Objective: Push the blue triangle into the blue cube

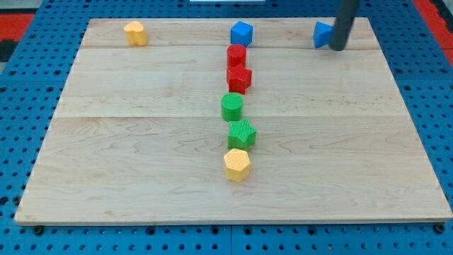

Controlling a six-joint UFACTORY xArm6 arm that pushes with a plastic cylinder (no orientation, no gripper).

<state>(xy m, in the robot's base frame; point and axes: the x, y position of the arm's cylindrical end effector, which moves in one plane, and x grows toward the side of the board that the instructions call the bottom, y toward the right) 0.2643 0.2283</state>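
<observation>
Moving at the far right of the wooden bench [141, 177], my tip [337, 49] touches the blue triangle block [323, 34]; no gripper shows.
Nearest lies a yellow hexagonal block [237, 164], then green [241, 133] and red [238, 78] ones; farthest, the blue cube [241, 32] sits well left of the triangle.

I see yellow block [135, 33] top left | reds [236, 55] [239, 78], greens [232, 107] [242, 133], yellow hexagon [237, 164] in a centre column | wooden board [106, 163]

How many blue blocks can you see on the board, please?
2. The blue cube sits at the view's top centre; the blue triangle is at the top right, partly hidden behind my tip.
</observation>
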